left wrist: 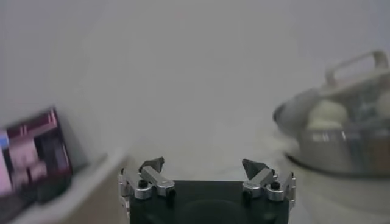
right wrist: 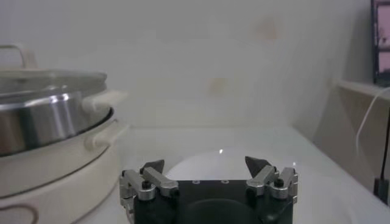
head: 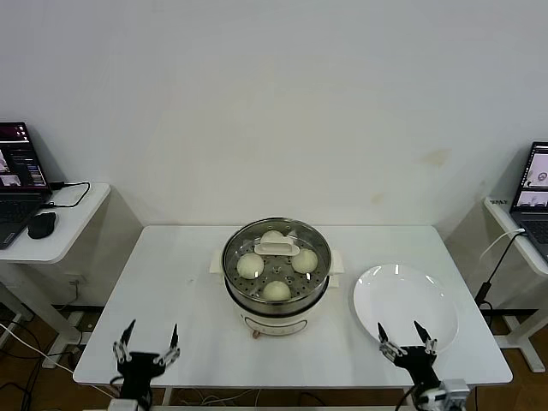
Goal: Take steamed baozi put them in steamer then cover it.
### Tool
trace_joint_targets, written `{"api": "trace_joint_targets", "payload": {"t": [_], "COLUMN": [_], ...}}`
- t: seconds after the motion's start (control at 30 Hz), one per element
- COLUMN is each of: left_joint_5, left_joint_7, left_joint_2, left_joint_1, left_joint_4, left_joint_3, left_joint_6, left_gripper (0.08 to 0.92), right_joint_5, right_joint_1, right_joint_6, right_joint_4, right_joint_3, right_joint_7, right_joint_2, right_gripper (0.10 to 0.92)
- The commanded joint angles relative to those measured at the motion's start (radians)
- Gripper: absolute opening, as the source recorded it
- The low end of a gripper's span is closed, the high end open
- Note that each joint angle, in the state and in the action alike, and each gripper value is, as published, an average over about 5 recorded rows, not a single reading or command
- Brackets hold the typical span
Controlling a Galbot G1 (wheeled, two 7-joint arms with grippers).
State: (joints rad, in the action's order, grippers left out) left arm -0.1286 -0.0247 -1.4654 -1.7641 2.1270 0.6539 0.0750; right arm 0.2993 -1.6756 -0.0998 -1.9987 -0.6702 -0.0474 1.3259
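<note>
Already the four baozi (head: 276, 265) sit inside the steamer (head: 276, 295), one toward each side of the perforated tray, and the cover (head: 276, 248) rests on the pot's rim with its cream bar handle lying crosswise, left to right as the robot faces it. By that look the task seems done or nearly so; I judge nothing is left to carry.

The steamer stands at the middle of the white surface (head: 171, 282), ahead of both arms and between them. From the left pincer (head: 145, 347) it lies forward and to the right; from the right pincer (head: 408, 341) forward and to the left. Both hang at the near edge of the surface, well apart from the pot, each with its fingers spread wide and nothing between them. Neither is clearly the nearer.

If the cover needed a nudge or a fresh grip, its handle's long axis would ask for a pincer closing front to back across the bar, coming from above.

Just beside the steamer on the right lies an empty white plate (head: 411, 295); the right pincer hovers over its near rim, so a reach from that side would pass over the plate. The left side of the surface offers an open path. Laptops on side desks at far left (head: 19, 184) and far right (head: 535, 193) stand well away.
</note>
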Motion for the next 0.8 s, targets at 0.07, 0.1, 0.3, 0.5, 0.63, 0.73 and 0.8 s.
{"api": "trace_joint_targets", "payload": {"t": [0.07, 0.1, 0.3, 0.5, 0.63, 0.73, 0.8], "left_joint_5": [0.077, 0.086, 0.124, 0.114, 0.101, 0.092, 0.087], "left_joint_7": [-0.009, -0.006, 0.011, 0.021, 0.032, 0.036, 0.036], "left_joint_2": [-0.028, -0.030, -0.041, -0.050, -0.057, -0.060, -0.061], "left_joint_1": [-0.146, -0.146, -0.154, -0.165, -0.171, -0.173, -0.173], "left_joint_4": [0.000, 0.007, 0.058, 0.085, 0.100, 0.101, 0.099], "left_joint_3": [-0.005, -0.005, -0.012, -0.017, -0.017, -0.016, -0.016], "left_joint_6": [0.006, 0.017, 0.051, 0.051, 0.052, 0.051, 0.050], "left_gripper": [0.823, 0.823, 0.823, 0.823, 0.823, 0.823, 0.823], "right_joint_5": [0.040, 0.039, 0.004, -0.024, -0.029, -0.031, -0.031], "right_joint_1": [-0.089, -0.091, -0.114, -0.116, -0.111, -0.106, -0.104], "right_joint_6": [-0.002, -0.003, 0.002, 0.002, 0.003, 0.004, 0.004], "right_joint_4": [-0.061, -0.068, -0.082, -0.086, -0.077, -0.069, -0.068], "right_joint_3": [0.026, 0.028, 0.057, 0.071, 0.073, 0.073, 0.072], "right_joint_7": [0.070, 0.068, 0.061, 0.055, 0.049, 0.045, 0.044], "right_joint_2": [-0.091, -0.085, -0.061, -0.050, -0.046, -0.047, -0.048], "right_gripper": [0.823, 0.823, 0.823, 0.823, 0.823, 0.823, 0.823]}}
